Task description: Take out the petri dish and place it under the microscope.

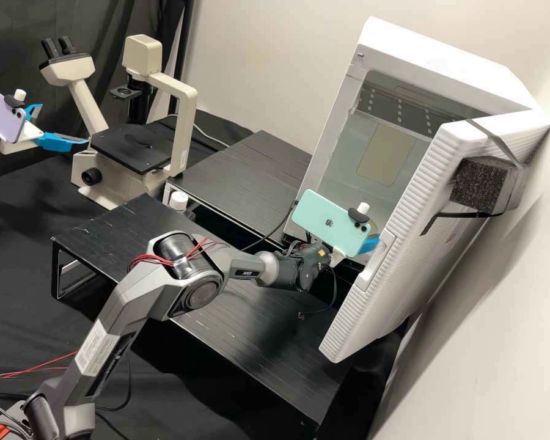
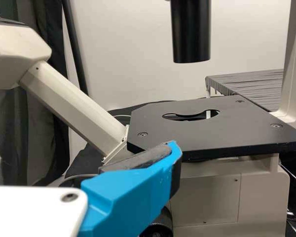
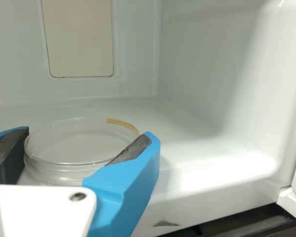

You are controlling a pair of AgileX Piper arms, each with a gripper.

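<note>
Right wrist view: right gripper (image 3: 88, 133) is side-hugging the petri dish (image 3: 59, 170), best for probably light, slick, brittle stuff, and left gripper (image 1: 64, 123) is gaping.

We hold our left hand (image 1: 63, 124) open; our bent right arm (image 1: 128, 299) extends forward, our right hand (image 1: 370, 245) closed in a grip.

The clear, round petri dish (image 3: 71, 145) sits flat in the right tool (image 1: 368, 246) inside the white cabinet (image 1: 434, 58), the cream microscope (image 1: 186, 122) upright.
</note>
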